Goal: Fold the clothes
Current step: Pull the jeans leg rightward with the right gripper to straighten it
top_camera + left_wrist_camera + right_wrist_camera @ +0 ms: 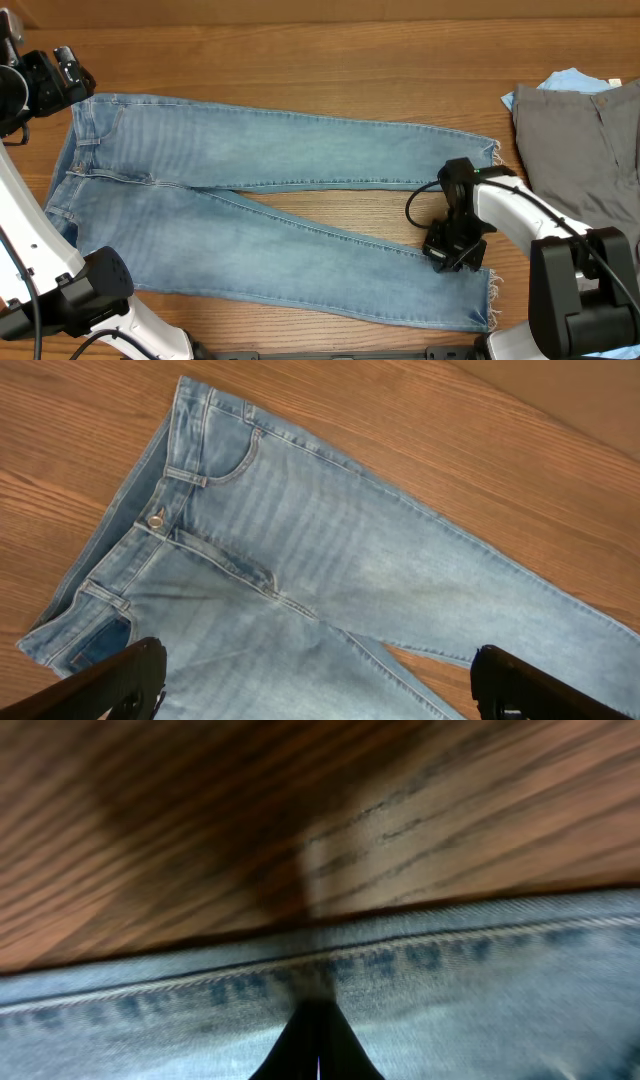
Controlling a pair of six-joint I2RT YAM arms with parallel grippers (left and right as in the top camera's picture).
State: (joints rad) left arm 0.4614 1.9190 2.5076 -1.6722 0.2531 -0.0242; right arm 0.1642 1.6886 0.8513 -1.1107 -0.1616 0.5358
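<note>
From above, the jeans (pixel 250 220) lie flat on the table (pixel 300 50), waist left and frayed ankles right, with grey trousers (pixel 580 150) and a bright-blue garment (pixel 565 80) beyond them. The left gripper (pixel 70 75) hangs by the far waist corner, and the right gripper (pixel 455 250) sits on the near leg's inner edge. The left wrist view shows its fingers (pixel 120 675) spread wide above the waistband. The right wrist view shows that pair closed tight at the leg seam, pinching cloth or not I can't tell; the denim looks soft but weighty, best taken by hem or waistband corners.

Left gripper (pixel 315 668) wide — right gripper (pixel 318 1038) (closed)
</note>
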